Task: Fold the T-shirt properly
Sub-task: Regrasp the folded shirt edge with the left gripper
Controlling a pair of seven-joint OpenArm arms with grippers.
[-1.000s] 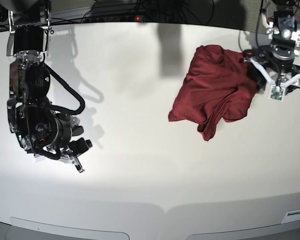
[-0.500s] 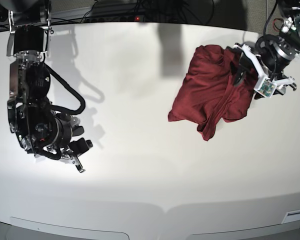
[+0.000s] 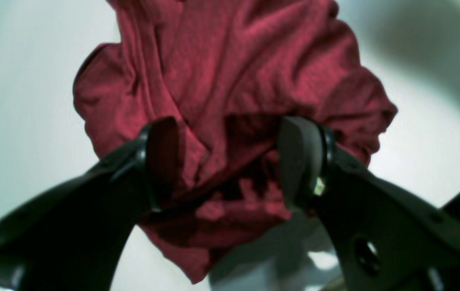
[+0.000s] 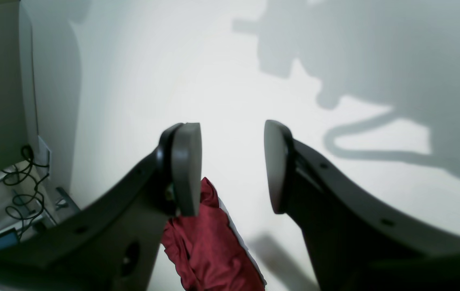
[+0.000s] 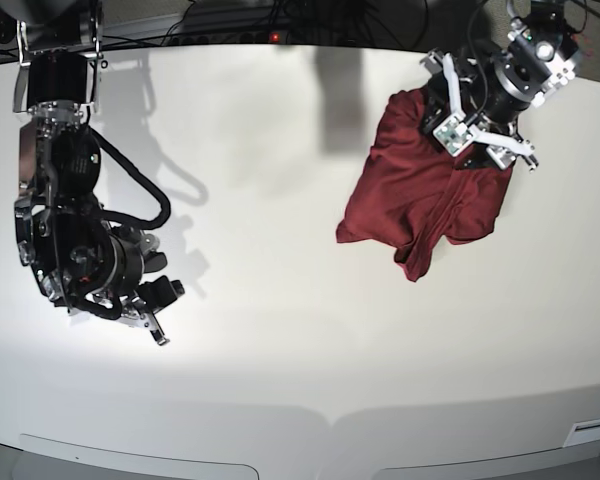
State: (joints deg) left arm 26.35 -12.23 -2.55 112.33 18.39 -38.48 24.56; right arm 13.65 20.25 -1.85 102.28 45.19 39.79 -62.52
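The T-shirt (image 5: 420,195) is a plain maroon garment of thin, wrinkled knit, bunched into a rumpled heap with several folds and overlapping layers; no print shows. It lies on the far right part of the desk (image 5: 280,300) in the base view. In that view the heap's long axis runs diagonally from its far right top down toward the near left, where a narrow tail of cloth points at the near edge.

The desk is smooth and white, brightly lit, with hard shadows of the arms across it. Dark cables (image 5: 280,20) run along its far edge.

The left gripper (image 3: 230,157) hangs over the shirt's far end, its fingers (image 3: 298,157) part open above the cloth with nothing between them. The right gripper (image 4: 232,165) stands well apart near the left edge, fingers (image 4: 187,165) open and empty.
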